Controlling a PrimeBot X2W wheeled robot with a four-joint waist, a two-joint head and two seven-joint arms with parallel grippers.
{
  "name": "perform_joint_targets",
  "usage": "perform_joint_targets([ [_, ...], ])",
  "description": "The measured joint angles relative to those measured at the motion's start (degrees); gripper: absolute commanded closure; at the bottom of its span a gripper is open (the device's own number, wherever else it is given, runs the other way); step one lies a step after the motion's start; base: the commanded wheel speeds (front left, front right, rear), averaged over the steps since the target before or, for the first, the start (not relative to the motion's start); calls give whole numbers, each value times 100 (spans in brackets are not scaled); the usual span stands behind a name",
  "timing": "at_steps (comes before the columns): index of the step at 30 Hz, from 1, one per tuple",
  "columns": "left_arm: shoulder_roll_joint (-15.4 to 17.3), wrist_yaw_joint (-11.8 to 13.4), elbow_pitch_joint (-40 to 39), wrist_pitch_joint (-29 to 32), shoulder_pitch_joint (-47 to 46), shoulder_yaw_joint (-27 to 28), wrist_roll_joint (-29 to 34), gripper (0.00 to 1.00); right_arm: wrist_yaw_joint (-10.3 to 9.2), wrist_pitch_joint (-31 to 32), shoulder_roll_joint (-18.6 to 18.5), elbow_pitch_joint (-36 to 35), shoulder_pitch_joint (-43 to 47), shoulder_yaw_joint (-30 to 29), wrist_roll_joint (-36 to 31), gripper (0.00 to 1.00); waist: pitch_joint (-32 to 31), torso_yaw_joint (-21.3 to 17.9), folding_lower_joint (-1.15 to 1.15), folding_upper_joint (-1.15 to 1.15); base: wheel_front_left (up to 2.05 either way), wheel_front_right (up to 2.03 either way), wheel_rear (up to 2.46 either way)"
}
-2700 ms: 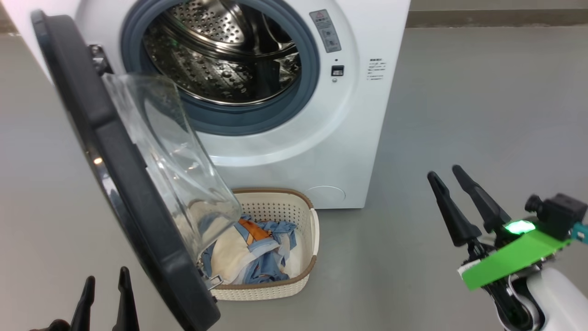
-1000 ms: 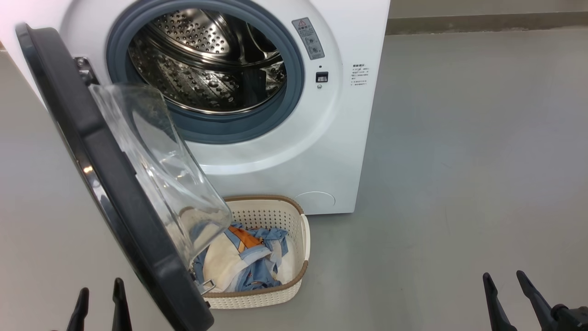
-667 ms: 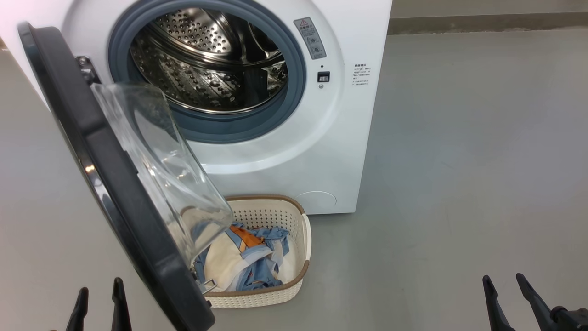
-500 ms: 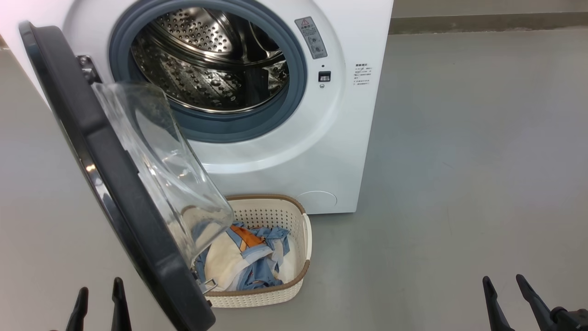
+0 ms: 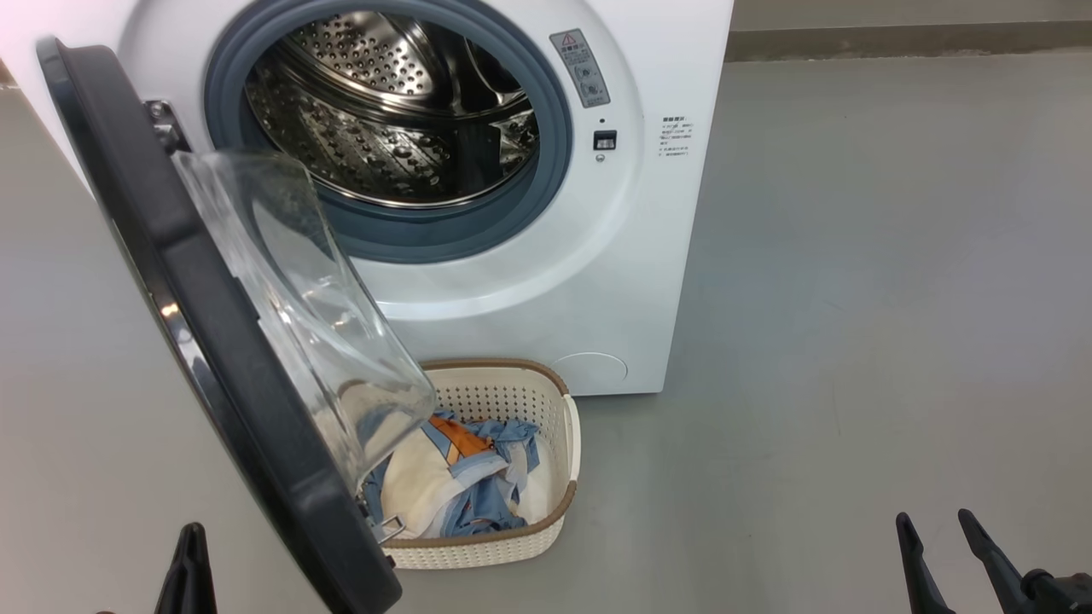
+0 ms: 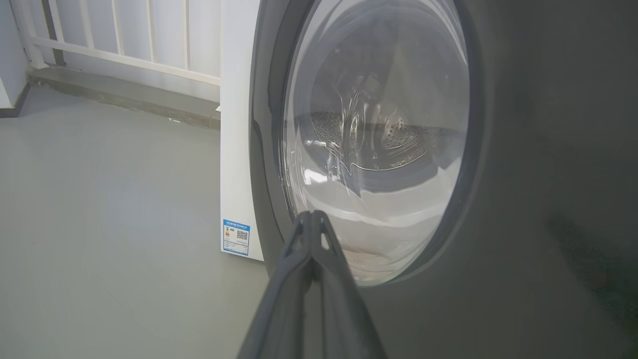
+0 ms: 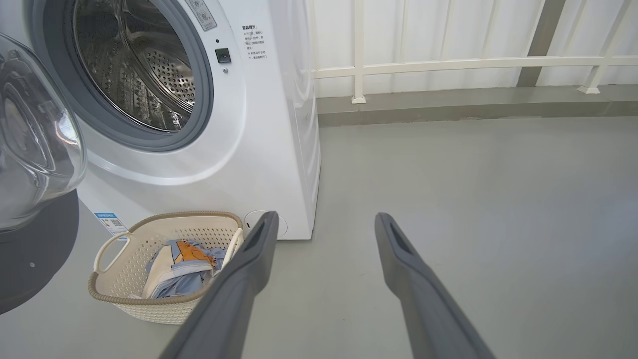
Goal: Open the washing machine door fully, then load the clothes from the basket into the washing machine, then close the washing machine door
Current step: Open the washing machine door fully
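door (image 5: 183, 256) part-open, overhanging basket (image 5: 512, 401) holding clothes (image 5: 461, 477) | left gripper (image 5: 189, 567) closed, empty (facing door's outer side) | right gripper (image 5: 932, 516) open, idle | risk: push skids off glossy rim, door keeps blocking basket

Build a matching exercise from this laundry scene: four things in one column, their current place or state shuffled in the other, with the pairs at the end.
Column one
1. washing machine door
2. clothes
3. left tool
4. right tool

Column two
A. spread wide, holding nothing
B. lying inside the basket
C. swung outward, unlatched
D. shut tight, holding nothing

Pairs: 1-C, 2-B, 3-D, 4-A
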Motion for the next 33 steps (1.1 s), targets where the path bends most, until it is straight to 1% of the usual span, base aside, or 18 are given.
perform_joint_targets([
  [7,-3,0,-3,0,0,82,0,100,0,0,-5,0,0,1,1,0,6,11,0,0,0,0,0],
  [13,-7,0,-207,0,-10,851,-8,100,0,0,-5,-8,0,4,1,0,10,36,0,0,0,0,0],
  [15,-9,2,-432,0,-24,1104,3,100,0,0,-5,-10,1,4,1,0,10,52,0,0,0,0,0],
  [18,-13,103,-942,0,-152,1415,12,100,0,0,-5,-11,3,-5,1,0,9,88,0,0,0,0,0],
  [19,-12,103,-1116,-1,-213,1505,33,100,0,0,-5,-10,5,-11,1,0,9,102,0,0,0,0,0],
  [22,-13,104,-1625,-1,-377,1637,170,100,0,0,-5,-7,8,-13,1,0,4,143,0,0,0,0,0],
  [25,-15,107,-2161,-3,-528,1624,293,100,0,0,-4,-7,20,-18,1,0,-9,192,0,0,0,0,0],
  [27,-14,111,-2535,32,-647,1505,308,100,0,0,-3,-4,43,-27,1,0,-20,234,0,0,0,0,0],
  [29,-7,110,-2966,258,-788,1238,310,100,0,0,-1,-4,43,-33,1,0,-32,278,0,0,0,0,0],
  [31,-7,102,-3366,566,-934,846,236,100,0,0,9,3,43,-36,1,0,-48,321,0,0,0,0,0],
  [33,-4,94,-3708,898,-1023,411,-40,100,0,0,15,11,43,-34,1,0,-59,362,0,0,0,0,0],
])
